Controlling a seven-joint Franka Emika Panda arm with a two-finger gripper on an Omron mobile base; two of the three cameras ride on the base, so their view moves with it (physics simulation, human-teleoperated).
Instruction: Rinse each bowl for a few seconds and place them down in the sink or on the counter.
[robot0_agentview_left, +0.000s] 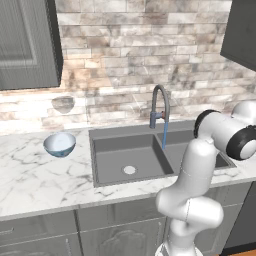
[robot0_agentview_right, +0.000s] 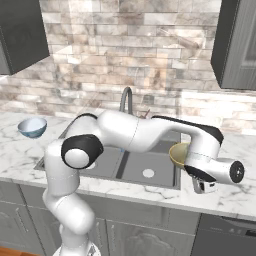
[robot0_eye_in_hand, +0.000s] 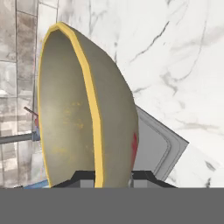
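While the faucet (robot0_agentview_left: 161, 107) runs a thin stream into the sink (robot0_agentview_left: 131, 159), the hand (robot0_eye_in_hand: 113, 176) pinches the rim of the olive bowl (robot0_eye_in_hand: 83, 109), 1 finger inside the wall and 1 outside. That rim grip holds the bowl roughly upright, its opening facing up, which I judge suits rinsing, not draining: water would pool rather than run off. In the right base view the olive bowl (robot0_agentview_right: 180, 154) hangs by the sink's right edge, over the strip of table (robot0_agentview_right: 235, 192) to the right of the basins, with the hand (robot0_agentview_right: 202, 186) beside it. It sits well to the right of the stream, so I take it that its rinse is either finished or not begun; the pictures do not settle which.

Nothing shows inside the olive bowl apart from faint yellowish speckles on its wall. The blue bowl (robot0_agentview_left: 59, 144) stands upright on the table left of the sink, toward the back edge near the wall, well apart from the basins, and looks empty with a pale inside. Both basins hold no dishes; a pale drain (robot0_agentview_left: 129, 170) shows in the left 1. The blue bowl seems parked there to wait its turn, within reach of the tap.
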